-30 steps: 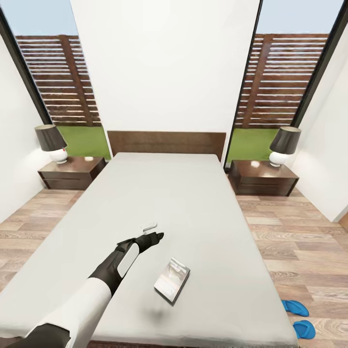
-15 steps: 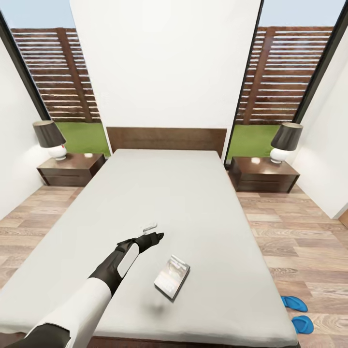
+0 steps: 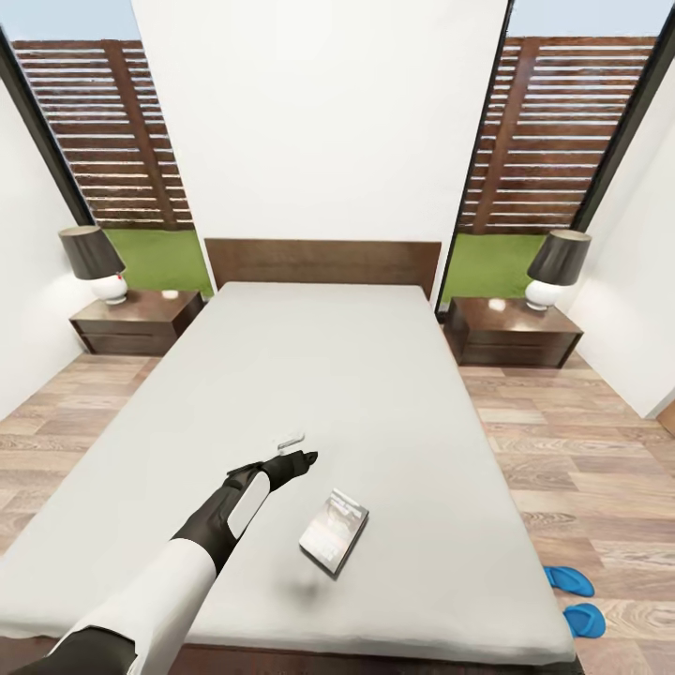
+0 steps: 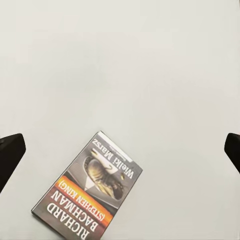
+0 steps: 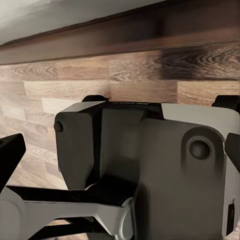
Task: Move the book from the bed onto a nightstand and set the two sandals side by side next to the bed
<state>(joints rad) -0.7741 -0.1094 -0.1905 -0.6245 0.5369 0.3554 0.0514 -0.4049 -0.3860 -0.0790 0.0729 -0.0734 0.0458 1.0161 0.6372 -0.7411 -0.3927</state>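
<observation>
The book (image 3: 334, 542) lies flat on the bed's light-grey mattress (image 3: 375, 394), near the foot end. In the left wrist view the book (image 4: 90, 192) shows its dark cover, orange band and white lettering. My left gripper (image 3: 305, 459) hovers over the mattress just up and left of the book, open and holding nothing. Its dark fingertips (image 4: 10, 152) stand wide apart in the left wrist view. The two blue sandals (image 3: 568, 579) (image 3: 584, 619) lie on the floor at the bed's right foot corner. My right gripper (image 5: 120, 150) is open, low by the floor.
A dark nightstand (image 3: 136, 322) with a lamp (image 3: 94, 262) stands left of the headboard, and another nightstand (image 3: 511, 330) with a lamp (image 3: 555, 267) right of it. A small white part of my left gripper shows over the mattress. The robot's own body (image 5: 150, 170) and the bed frame (image 5: 150, 30) are close to the right gripper.
The whole head view has shifted a little, so the camera has moved. My left arm keeps its pose over the mattress and the book lies where it was.
</observation>
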